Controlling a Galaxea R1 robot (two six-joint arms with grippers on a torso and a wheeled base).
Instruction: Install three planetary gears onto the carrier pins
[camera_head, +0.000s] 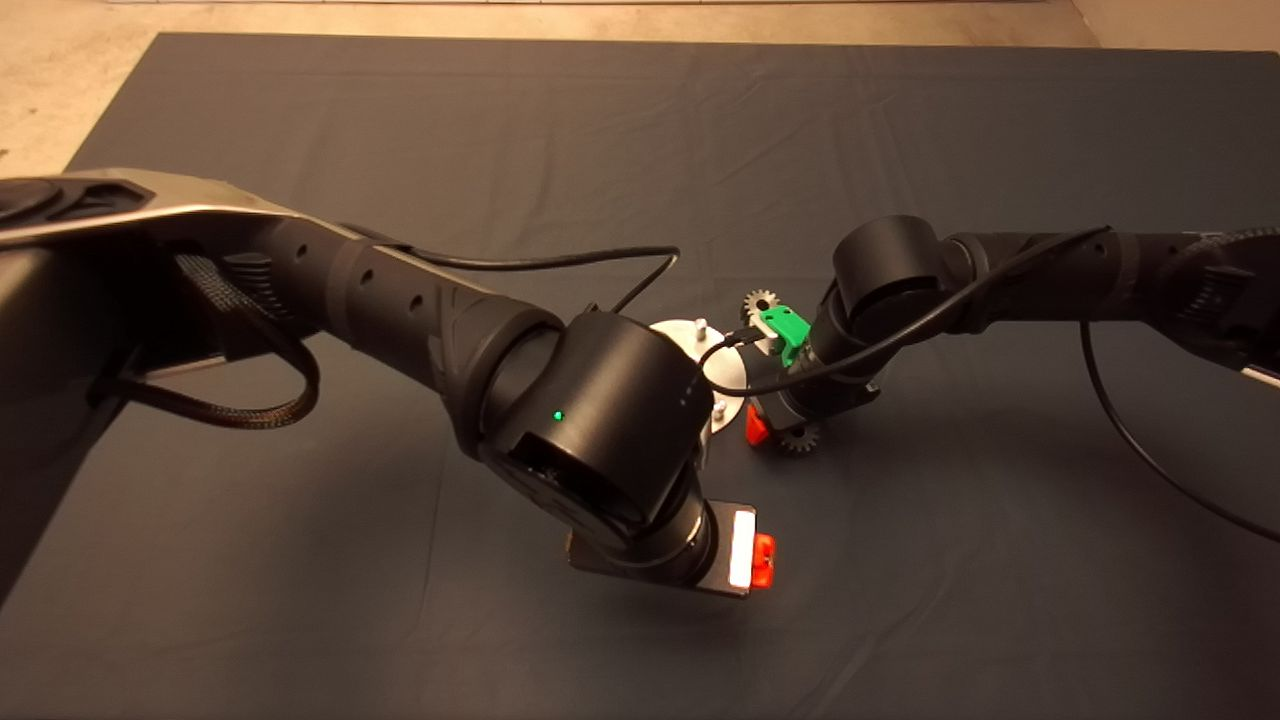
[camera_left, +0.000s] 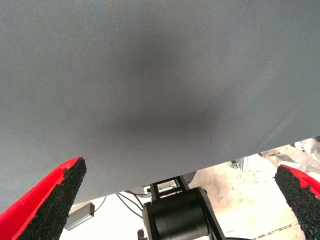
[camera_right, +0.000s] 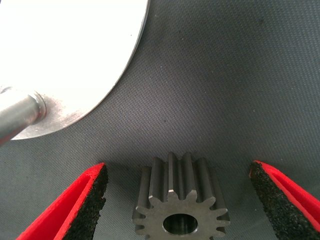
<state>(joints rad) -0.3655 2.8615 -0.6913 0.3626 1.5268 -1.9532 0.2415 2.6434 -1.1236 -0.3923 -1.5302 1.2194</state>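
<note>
My right hand (camera_right: 177, 200) is partly open, straddling one planetary gear (camera_right: 181, 207) lying flat on the mat beside the carrier disc (camera_right: 70, 60). Closing off-centre could tip it against the nearby pin (camera_right: 20, 115). My left hand (camera_left: 180, 200), open and empty, hovers nearer me.

No text, label, brand or number can be read on any surface in these views.
</note>
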